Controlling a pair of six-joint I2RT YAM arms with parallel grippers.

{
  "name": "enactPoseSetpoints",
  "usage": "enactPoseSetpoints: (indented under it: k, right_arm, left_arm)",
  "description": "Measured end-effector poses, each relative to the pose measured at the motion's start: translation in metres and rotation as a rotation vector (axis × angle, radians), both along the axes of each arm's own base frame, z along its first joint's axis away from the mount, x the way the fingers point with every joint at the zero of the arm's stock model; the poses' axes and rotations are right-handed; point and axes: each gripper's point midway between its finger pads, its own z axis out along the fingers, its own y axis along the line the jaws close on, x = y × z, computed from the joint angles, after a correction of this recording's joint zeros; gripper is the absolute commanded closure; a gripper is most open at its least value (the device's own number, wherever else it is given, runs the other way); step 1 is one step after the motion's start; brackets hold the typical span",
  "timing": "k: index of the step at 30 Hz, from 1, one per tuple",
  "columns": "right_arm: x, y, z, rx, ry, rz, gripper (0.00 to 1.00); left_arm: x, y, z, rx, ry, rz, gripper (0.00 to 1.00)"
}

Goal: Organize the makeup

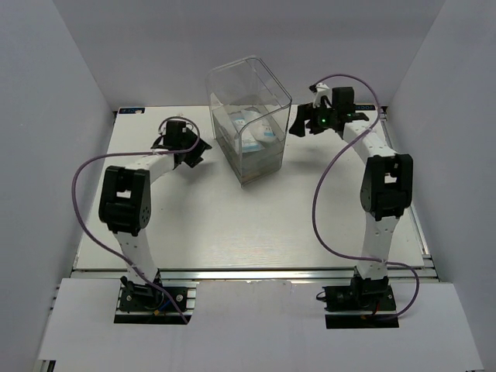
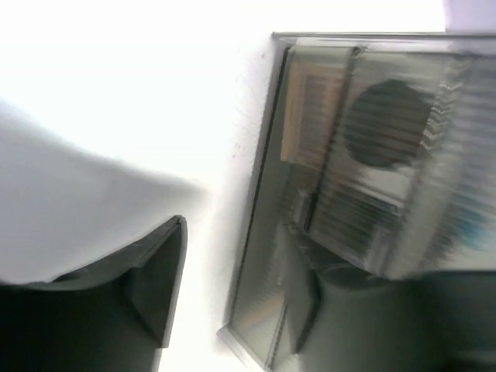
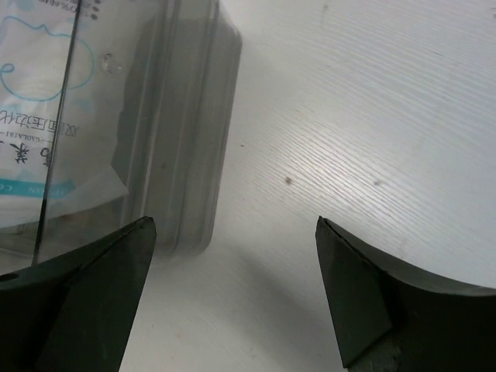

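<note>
We judge the makeup (image 1: 256,138), lying at the bottom of the clear box (image 1: 267,89) at the back of the smooth white table (image 1: 232,225), light, the soft packet (image 3: 39,116) best pinched by an edge, the round jar (image 2: 387,124) hard and slippery, while the left pincer (image 1: 201,149) and right pincer (image 3: 234,229) flank the box, parted and empty, within plain walls (image 1: 46,77).

The fingers (image 3: 93,302) stand wide apart over the white table (image 3: 372,116), beside a clear box (image 3: 194,116) holding a white packet (image 3: 39,93).
</note>
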Motion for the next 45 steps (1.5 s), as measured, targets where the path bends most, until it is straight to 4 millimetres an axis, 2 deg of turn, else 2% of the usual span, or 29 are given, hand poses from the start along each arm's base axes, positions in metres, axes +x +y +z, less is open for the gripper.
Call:
enactPoseSetpoints:
  k: [1,2,6,10,15,18,23,26,28,31,35,41,45]
  right_arm:
    - [0.0,-0.008,0.004,-0.002,-0.002,-0.013,0.11]
    - [-0.001,-0.016,0.008,-0.004,-0.005,-0.024,0.11]
    - [-0.017,-0.045,0.025,-0.017,-0.017,-0.066,0.11]
    - [-0.044,-0.059,0.047,-0.039,-0.059,-0.073,0.11]
    - [-0.083,-0.063,0.078,-0.063,-0.135,-0.054,0.11]
    - [-0.105,-0.065,0.095,-0.065,-0.177,-0.06,0.11]
    - [-0.133,-0.071,0.109,-0.077,-0.202,-0.086,0.11]
    - [-0.147,-0.076,0.105,-0.091,-0.189,-0.105,0.11]
    - [-0.159,-0.08,0.098,-0.105,-0.178,-0.123,0.11]
    - [-0.175,-0.087,0.093,-0.125,-0.176,-0.154,0.11]
    - [-0.19,-0.095,0.101,-0.14,-0.211,-0.192,0.11]
    - [-0.206,-0.1,0.125,-0.129,-0.282,-0.237,0.11]
    - [-0.21,-0.104,0.13,-0.13,-0.293,-0.258,0.1]
  left_arm:
    - [-0.003,0.007,0.009,0.01,-0.025,0.011,0.26]
    - [-0.005,0.013,0.02,0.021,-0.056,0.019,0.17]
    - [-0.012,0.023,0.066,0.048,-0.193,0.015,0.02]
    - [-0.023,0.021,0.101,0.058,-0.317,-0.026,0.02]
    - [-0.048,0.019,0.121,0.08,-0.392,-0.098,0.02]
    - [-0.064,0.018,0.14,0.107,-0.445,-0.151,0.02]
    - [-0.09,0.019,0.191,0.147,-0.578,-0.21,0.02]
    - [-0.107,0.019,0.214,0.157,-0.646,-0.232,0.02]
    - [-0.119,0.019,0.216,0.159,-0.667,-0.248,0.02]
    - [-0.133,0.019,0.206,0.155,-0.655,-0.265,0.02]
    - [-0.146,0.018,0.198,0.152,-0.641,-0.284,0.02]
    - [-0.161,0.02,0.223,0.162,-0.72,-0.29,0.02]
    - [-0.17,0.021,0.238,0.162,-0.766,-0.289,0.02]
